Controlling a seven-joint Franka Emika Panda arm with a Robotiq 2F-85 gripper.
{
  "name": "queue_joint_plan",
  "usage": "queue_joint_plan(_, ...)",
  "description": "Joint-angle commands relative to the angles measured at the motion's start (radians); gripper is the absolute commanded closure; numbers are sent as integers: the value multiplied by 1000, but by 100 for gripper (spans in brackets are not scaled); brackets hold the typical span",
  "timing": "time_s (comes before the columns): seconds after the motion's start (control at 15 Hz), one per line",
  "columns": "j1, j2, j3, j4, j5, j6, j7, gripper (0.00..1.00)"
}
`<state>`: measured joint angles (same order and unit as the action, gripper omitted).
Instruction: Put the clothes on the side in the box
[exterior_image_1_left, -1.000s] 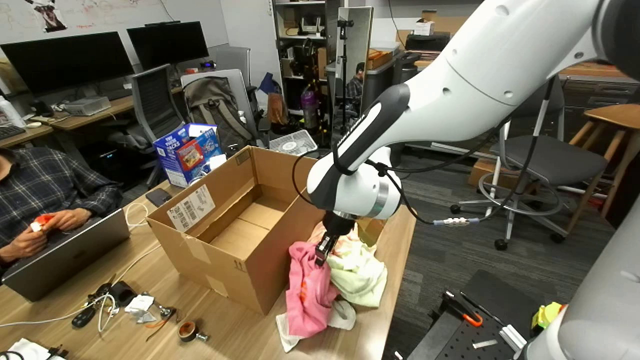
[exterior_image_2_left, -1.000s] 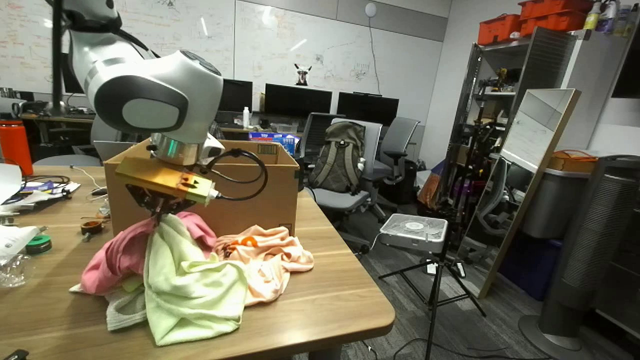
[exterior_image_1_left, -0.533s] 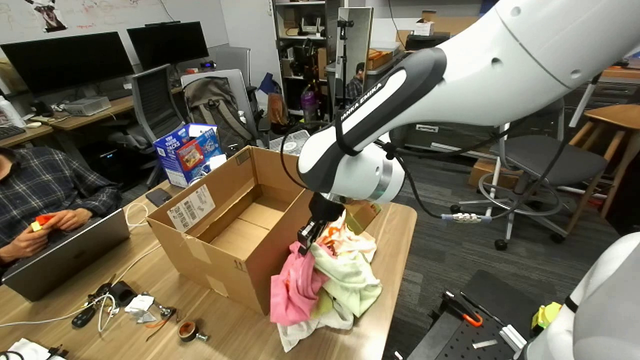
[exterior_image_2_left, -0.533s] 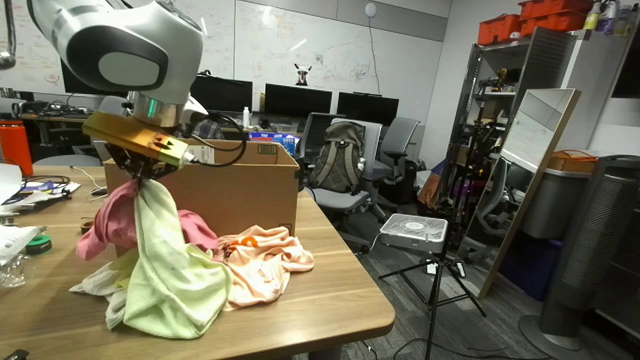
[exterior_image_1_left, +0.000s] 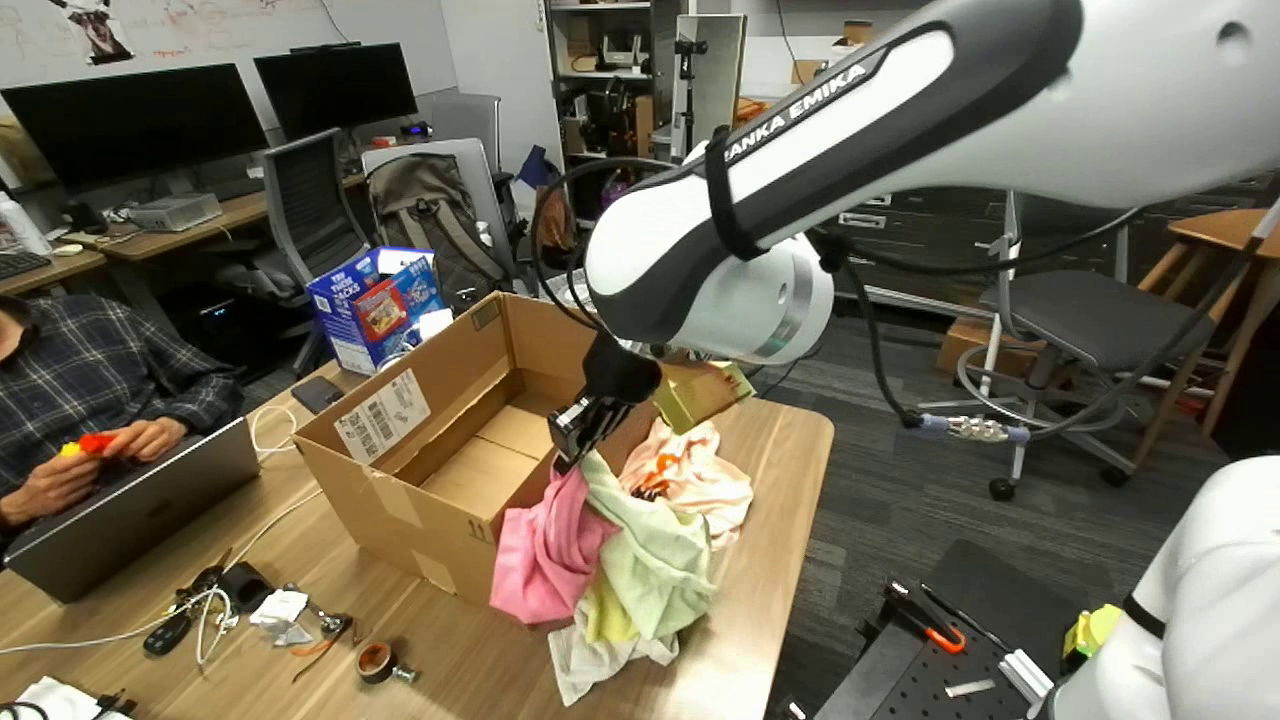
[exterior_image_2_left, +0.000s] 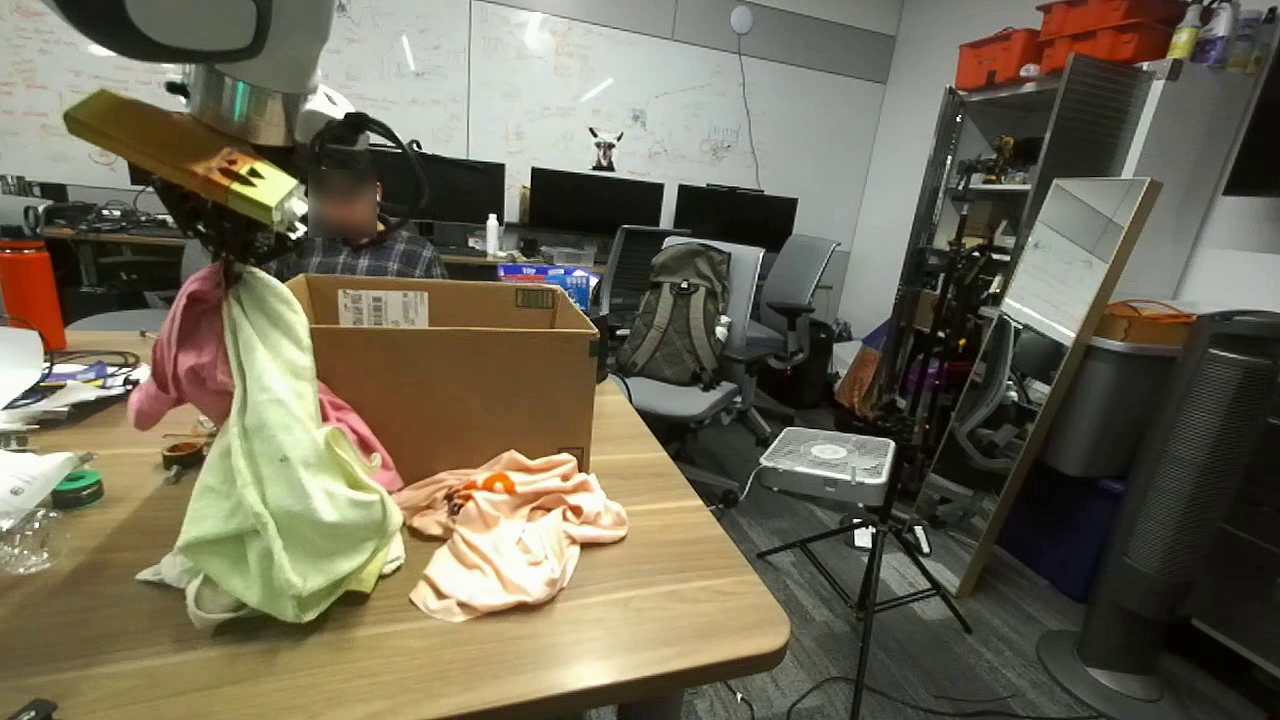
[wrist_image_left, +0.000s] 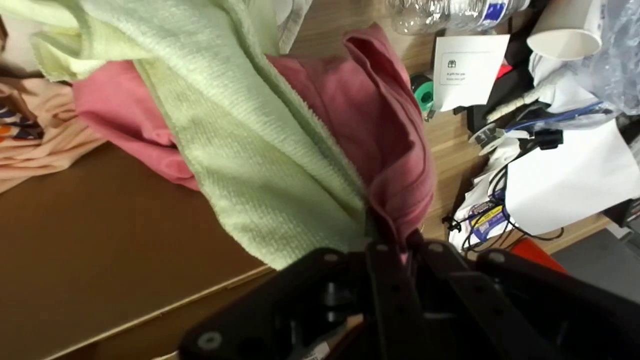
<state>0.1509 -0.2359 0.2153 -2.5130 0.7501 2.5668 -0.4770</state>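
Note:
In both exterior views my gripper (exterior_image_1_left: 563, 464) is raised beside the box's near wall, around rim height. It is shut on a pink garment (exterior_image_1_left: 545, 555) and a pale yellow-green garment (exterior_image_2_left: 270, 450), which hang down together. The wrist view shows the pink cloth (wrist_image_left: 395, 150) pinched at the fingertips, with the green cloth (wrist_image_left: 260, 165) gathered against them. Under these, an off-white cloth (exterior_image_1_left: 600, 665) trails on the table. A cream-peach garment (exterior_image_2_left: 520, 540) lies crumpled on the table beside the box. The brown cardboard box (exterior_image_1_left: 400, 520) stands open-topped; its visible floor holds no cloth.
A seated person with a laptop (exterior_image_1_left: 140, 510) is beyond the box. A blue carton (exterior_image_1_left: 375, 310) stands behind it. Keys, a tape roll (exterior_image_1_left: 376, 662) and small bits lie on the table (exterior_image_1_left: 470, 670). The wrist view shows papers (wrist_image_left: 575, 180) and a plastic bottle (wrist_image_left: 450, 12).
My gripper has risen and shifted toward the box's near corner, lifting the pink and green garments higher with it. The peach garment stays on the table.

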Motion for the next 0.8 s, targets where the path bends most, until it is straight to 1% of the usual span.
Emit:
queue_joint_plan(0.0, 34, -68, -14, 34, -102, -25, 185, 96)
queue_joint_plan(0.13, 45, -87, -16, 58, -155, -47, 273, 96)
queue_joint_plan(0.27, 62, -115, -20, 81, -183, -83, 341, 96)
queue_joint_plan(0.73, 110, -203, -8, 149, -222, -151, 491, 96)
